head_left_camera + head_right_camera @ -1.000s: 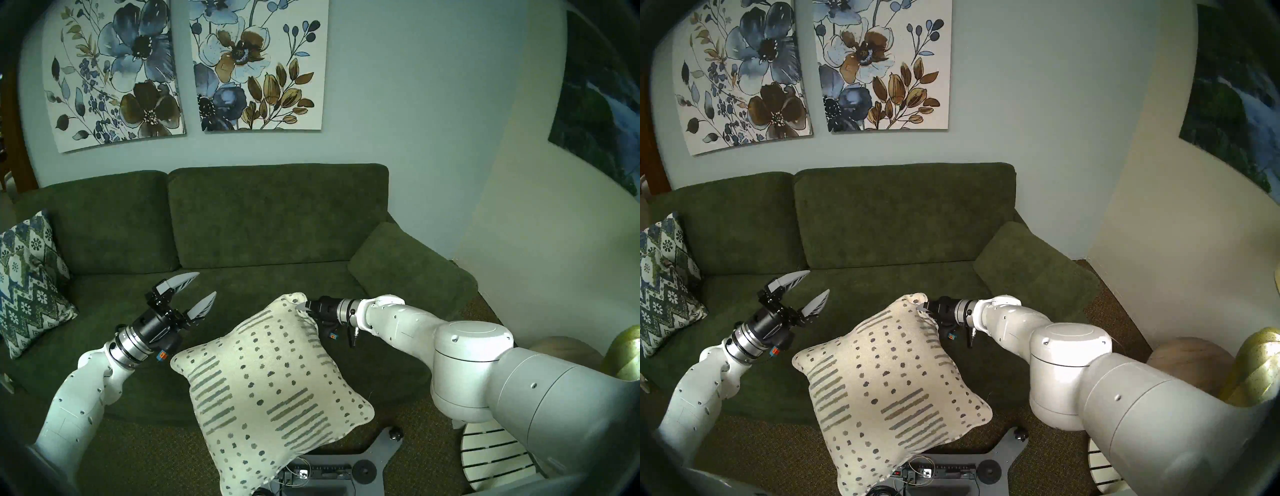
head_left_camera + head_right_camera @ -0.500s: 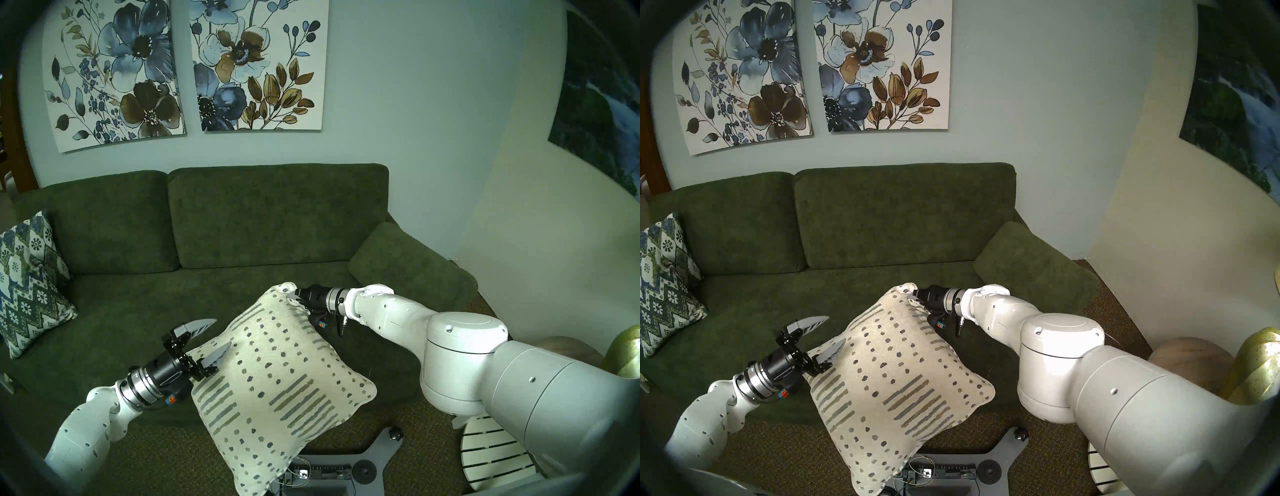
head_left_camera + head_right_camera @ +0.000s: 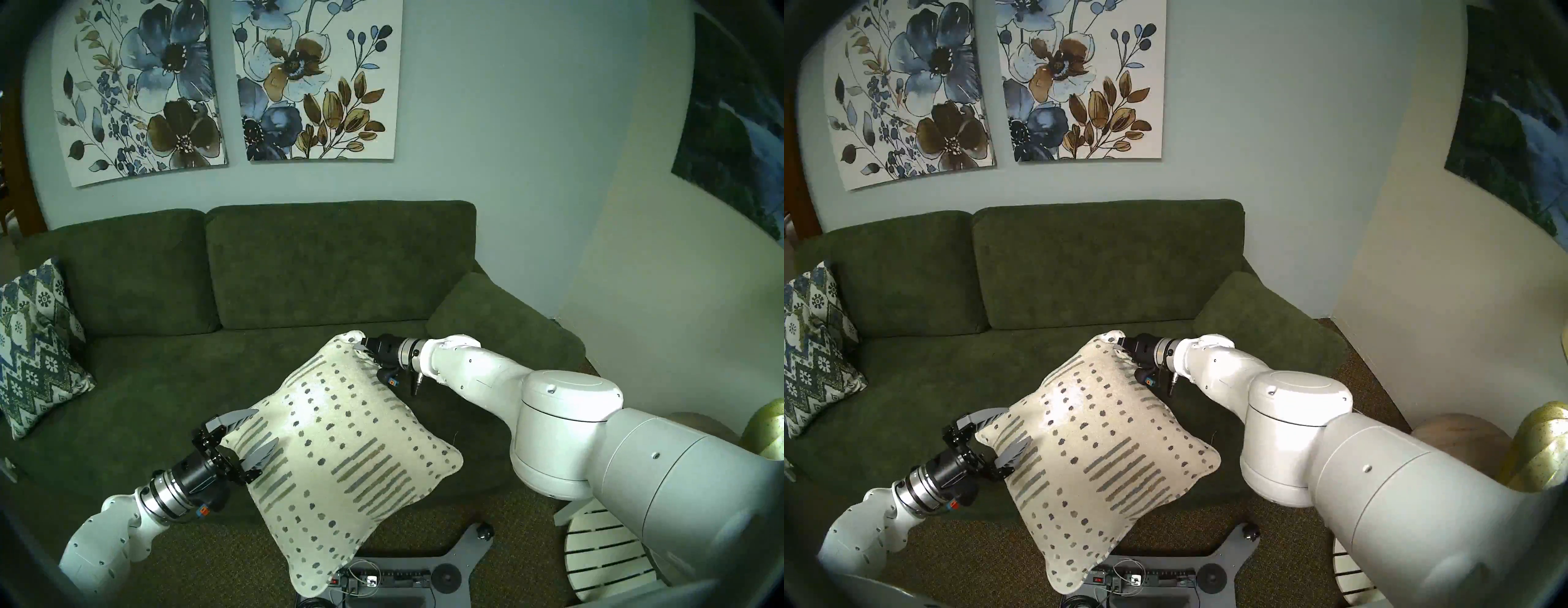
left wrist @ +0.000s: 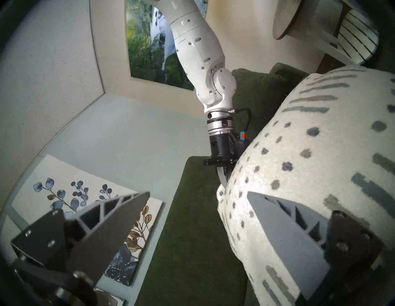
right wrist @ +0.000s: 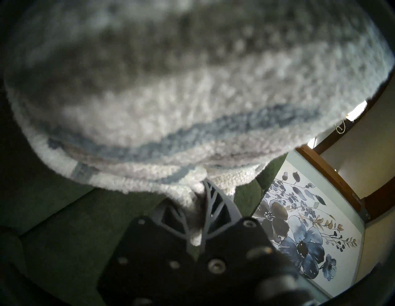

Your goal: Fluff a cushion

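The cream cushion (image 3: 339,458) with grey-green dots and dash stripes hangs tilted in front of the green sofa (image 3: 318,271). My right gripper (image 3: 360,343) is shut on its top corner and also shows in the right wrist view (image 5: 201,183), with cream fabric bunched between the fingers. My left gripper (image 3: 266,426) is open at the cushion's left corner. One of its fingers (image 4: 288,235) lies on the front face, and the other finger (image 4: 111,224) stands off the edge. That finger's tip shows at the cushion's edge in the head right view.
A blue-green zigzag pillow (image 3: 38,344) leans at the sofa's left end. A green arm cushion (image 3: 500,327) is at the right end. The robot base and a power strip (image 3: 403,577) sit on the carpet below. A white slatted seat (image 3: 602,556) stands at the lower right.
My left gripper, still open, came down and to the right from above the sofa seat to the cushion's left corner. My right gripper raised its held corner slightly up and leftward.
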{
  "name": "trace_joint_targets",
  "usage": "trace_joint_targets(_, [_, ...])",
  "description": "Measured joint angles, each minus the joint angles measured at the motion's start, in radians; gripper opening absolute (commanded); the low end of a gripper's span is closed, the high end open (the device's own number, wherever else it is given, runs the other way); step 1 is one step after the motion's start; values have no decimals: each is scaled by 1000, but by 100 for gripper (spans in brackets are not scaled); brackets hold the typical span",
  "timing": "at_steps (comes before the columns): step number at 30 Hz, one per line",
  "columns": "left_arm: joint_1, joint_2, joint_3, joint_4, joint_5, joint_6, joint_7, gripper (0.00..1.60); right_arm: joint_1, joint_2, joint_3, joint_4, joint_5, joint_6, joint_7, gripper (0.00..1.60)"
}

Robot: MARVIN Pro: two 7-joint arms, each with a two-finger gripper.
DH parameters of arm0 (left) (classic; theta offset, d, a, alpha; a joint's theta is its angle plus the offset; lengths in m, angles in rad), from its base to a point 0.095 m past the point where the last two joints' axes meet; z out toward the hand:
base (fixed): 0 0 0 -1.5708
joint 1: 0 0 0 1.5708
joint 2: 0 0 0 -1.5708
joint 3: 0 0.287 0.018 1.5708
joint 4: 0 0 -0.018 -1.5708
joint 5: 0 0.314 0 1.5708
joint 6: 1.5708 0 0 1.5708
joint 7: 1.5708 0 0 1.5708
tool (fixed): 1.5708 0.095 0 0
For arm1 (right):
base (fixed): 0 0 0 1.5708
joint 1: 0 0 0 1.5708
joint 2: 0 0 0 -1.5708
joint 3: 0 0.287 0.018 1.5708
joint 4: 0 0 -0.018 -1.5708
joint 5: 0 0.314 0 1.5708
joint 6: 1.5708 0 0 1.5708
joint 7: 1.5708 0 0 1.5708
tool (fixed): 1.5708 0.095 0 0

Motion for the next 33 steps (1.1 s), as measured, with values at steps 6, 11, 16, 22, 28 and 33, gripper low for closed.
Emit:
trace_joint_targets(6, [32, 0, -21, -24, -19, 0, 0, 160, 21, 0, 28, -5, 1, 4, 18, 0])
trace_joint_targets(11, [54, 0, -39, -38, -39, 0, 0, 160, 39, -7, 52, -22, 4, 3, 15, 0])
trace_joint_targets(16, [85, -1, -58, -41, -68, 0, 0, 160, 59, -19, 72, -52, 4, -12, 3, 0])
trace_joint_targets(22, [117, -10, -68, -16, -102, 0, 0, 160, 84, -22, 90, -75, 0, -37, -6, 0])
trace_joint_targets(28, [141, -20, -71, 35, -136, 0, 0, 160, 110, -13, 101, -90, -5, -69, -10, 0])
trace_joint_targets(33, [151, -29, -70, 85, -164, 0, 0, 160, 131, -3, 105, -97, -12, -115, -11, 0])
